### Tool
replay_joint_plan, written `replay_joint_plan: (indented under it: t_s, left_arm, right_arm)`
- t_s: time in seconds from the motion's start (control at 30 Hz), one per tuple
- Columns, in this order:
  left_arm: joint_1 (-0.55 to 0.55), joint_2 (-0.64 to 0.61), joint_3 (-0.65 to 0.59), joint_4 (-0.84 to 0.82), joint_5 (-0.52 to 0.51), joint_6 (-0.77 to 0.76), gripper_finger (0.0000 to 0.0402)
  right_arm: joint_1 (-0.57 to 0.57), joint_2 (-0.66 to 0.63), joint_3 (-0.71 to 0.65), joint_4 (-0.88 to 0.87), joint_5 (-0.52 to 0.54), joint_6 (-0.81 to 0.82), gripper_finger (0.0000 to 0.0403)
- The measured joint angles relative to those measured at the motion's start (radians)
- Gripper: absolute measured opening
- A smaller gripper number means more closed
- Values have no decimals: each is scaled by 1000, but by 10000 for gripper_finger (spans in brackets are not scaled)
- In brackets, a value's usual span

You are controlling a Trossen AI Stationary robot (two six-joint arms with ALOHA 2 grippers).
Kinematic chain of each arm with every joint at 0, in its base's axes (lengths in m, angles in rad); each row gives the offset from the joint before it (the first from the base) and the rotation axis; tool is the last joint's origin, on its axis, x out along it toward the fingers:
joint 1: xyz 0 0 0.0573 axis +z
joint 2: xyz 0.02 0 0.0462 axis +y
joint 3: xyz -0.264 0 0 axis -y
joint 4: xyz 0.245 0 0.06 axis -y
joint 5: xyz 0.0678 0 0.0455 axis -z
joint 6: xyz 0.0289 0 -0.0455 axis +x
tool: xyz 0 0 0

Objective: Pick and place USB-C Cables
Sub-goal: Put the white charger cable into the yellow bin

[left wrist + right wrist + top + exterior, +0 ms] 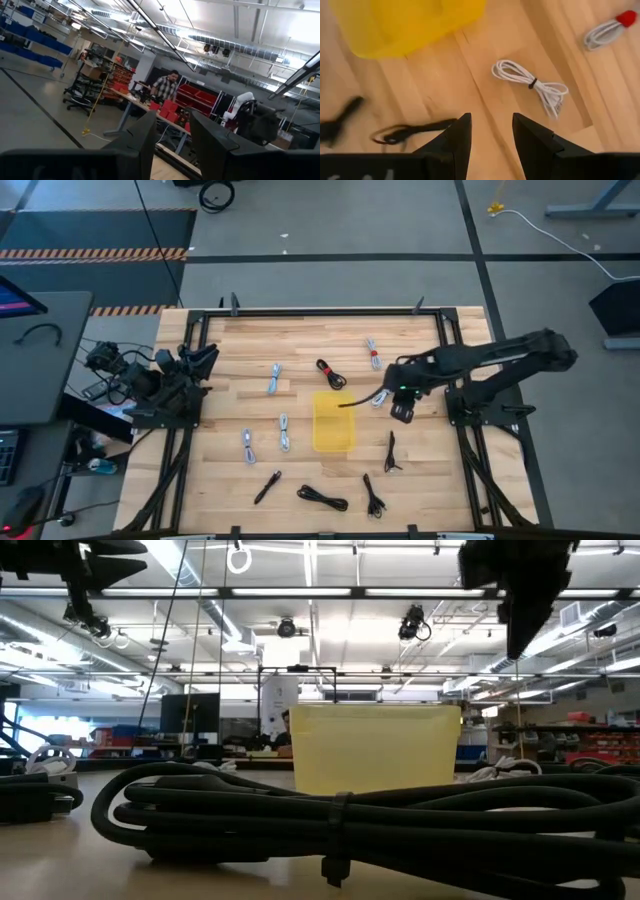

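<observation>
My right gripper (490,131), fingers apart and empty, hovers right of the yellow plastic bin (333,421), nearest the white coiled USB-C cable (532,85) lying ahead.

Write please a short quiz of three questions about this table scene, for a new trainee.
1. True or false: the yellow bin stands near the middle of the table.
2. Which arm reaches over the table? A) left B) right
3. Fill in: the right gripper's fingers stand ____ and hold nothing.

Key
1. True.
2. B. The right gripper hangs beside the bin, above a white cable; the left gripper waits at the table's left edge, open too.
3. Open.
</observation>
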Motion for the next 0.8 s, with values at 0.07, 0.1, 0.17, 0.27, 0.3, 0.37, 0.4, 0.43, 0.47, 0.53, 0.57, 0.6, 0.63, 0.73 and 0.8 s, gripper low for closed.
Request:
replay_joint_plan:
  t_s: [0.07,0.1,0.17,0.27,0.3,0.37,0.4,0.43,0.47,0.53,0.57,0.6,0.63,0.73,0.8]
  left_arm:
    - [0,0,0,-1,0,-6,128]
    - [0,0,0,-2,0,-6,128]
    - [0,0,0,-6,0,-6,128]
    - [0,0,0,-8,0,-7,128]
    - [0,0,0,-8,0,-7,128]
    - [0,0,0,-8,0,-7,128]
    - [0,0,0,-8,0,-7,128]
    - [0,0,0,-8,0,-7,128]
    - [0,0,0,-8,0,-7,128]
    - [0,0,0,-8,0,-7,128]
    - [0,0,0,-8,0,-7,128]
    - [0,0,0,-8,0,-7,129]
    - [0,0,0,-8,0,-7,128]
    - [0,0,0,-9,0,-7,128]
    - [0,0,0,-11,0,-7,129]
  right_arm:
    - [-25,48,0,11,-23,-68,149]
    - [-39,72,0,14,-34,-101,149]
    - [-67,117,0,12,-52,-173,149]
    - [-106,184,0,5,-56,-292,149]
    - [-118,205,0,5,-56,-328,149]
    - [-142,241,0,5,-56,-394,149]
    - [-153,257,0,6,-56,-426,149]
    - [-164,270,0,10,-56,-457,148]
    - [-174,282,0,16,-56,-486,148]
    - [-198,301,0,26,-66,-532,148]
    - [-210,309,0,28,-77,-554,148]
    - [-222,317,0,28,-84,-575,148]
    - [-232,323,0,30,-85,-598,148]
    - [-261,339,0,43,-88,-654,148]
    - [-279,346,0,57,-105,-688,148]
